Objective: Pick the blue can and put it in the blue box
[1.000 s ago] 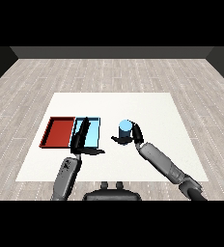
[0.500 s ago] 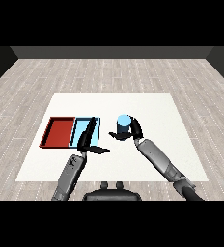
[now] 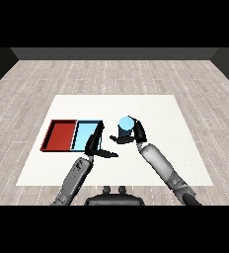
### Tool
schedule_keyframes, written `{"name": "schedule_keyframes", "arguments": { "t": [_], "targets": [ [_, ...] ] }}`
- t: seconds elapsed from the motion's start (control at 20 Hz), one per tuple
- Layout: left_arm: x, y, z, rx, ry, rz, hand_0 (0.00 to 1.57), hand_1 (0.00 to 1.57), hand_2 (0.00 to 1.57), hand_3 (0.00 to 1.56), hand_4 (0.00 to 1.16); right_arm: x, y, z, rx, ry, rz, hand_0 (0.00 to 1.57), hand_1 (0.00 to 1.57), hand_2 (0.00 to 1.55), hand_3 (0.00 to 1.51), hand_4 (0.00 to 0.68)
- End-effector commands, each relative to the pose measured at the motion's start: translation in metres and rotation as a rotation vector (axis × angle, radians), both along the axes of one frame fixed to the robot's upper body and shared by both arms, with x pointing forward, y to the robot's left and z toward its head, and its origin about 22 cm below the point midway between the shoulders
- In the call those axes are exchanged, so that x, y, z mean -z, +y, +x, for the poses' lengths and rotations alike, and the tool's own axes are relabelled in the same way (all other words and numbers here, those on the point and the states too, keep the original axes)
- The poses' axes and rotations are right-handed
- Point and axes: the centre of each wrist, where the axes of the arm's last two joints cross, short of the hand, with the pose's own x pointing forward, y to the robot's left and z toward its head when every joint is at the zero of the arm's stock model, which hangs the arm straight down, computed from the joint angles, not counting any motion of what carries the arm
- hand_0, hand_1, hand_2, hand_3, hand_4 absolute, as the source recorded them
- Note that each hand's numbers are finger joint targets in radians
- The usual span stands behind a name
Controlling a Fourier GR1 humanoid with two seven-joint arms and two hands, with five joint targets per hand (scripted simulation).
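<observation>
Right hand wrapped round the blue can, just right of the trays

Nearest, two smooth grey forearms come in from the lower corners over the flat white bench (image 3: 161, 111). At the end of the left forearm the black left hand (image 3: 97, 148) hangs with its fingers straight and apart, holding nothing, over the near right corner of the shallow rectangular light blue tray (image 3: 84, 136), its thumb pointing right. Across from it, the black right hand (image 3: 136, 133) is curled round the short, smooth blue cylindrical can (image 3: 125, 127), which stands upright with its paler round top showing; whether its base touches the bench cannot be told. That can sits just beside the light blue tray's right edge, outside it. Left of the blue tray and touching it lies the shallow rectangular red tray (image 3: 61, 135), dark-rimmed like its neighbour. Beyond the bench, pale grey wood-plank floor (image 3: 116, 74) runs back to a dark wall (image 3: 114, 53).
</observation>
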Motion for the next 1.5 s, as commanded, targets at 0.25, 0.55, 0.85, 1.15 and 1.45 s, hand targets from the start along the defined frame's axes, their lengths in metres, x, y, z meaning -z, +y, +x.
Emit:
{"name": "schedule_keyframes", "arguments": {
  "t": [0.25,0.55,0.85,1.15,1.45],
  "targets": [
    [0.008,-0.002,-0.002,0.017,-0.012,-0.001,0.00,0.00,0.00,0.00,0.00,-0.014,-0.005,-0.006,0.004,-0.019,-0.010,1.45,1.45,1.44,1.38,0.586],
    [0.016,-0.009,-0.004,0.013,0.035,0.006,0.00,0.00,0.00,0.00,0.00,-0.002,0.007,0.002,-0.014,-0.005,-0.038,1.49,1.49,1.46,1.39,0.576],
    [0.026,-0.013,0.010,0.009,0.068,0.030,0.00,0.00,0.00,0.00,0.00,-0.008,0.025,-0.015,-0.050,-0.003,-0.040,1.48,1.48,1.45,1.39,0.594],
    [0.017,-0.021,0.018,0.001,0.084,0.039,0.00,0.00,0.00,0.00,0.00,0.003,0.022,0.005,-0.048,0.003,-0.039,1.47,1.47,1.45,1.39,0.587],
    [0.028,-0.019,0.033,0.006,0.099,0.034,0.00,0.00,0.00,0.00,0.00,-0.014,0.023,-0.001,-0.053,-0.014,-0.045,1.49,1.49,1.46,1.38,0.570]
  ]
}}
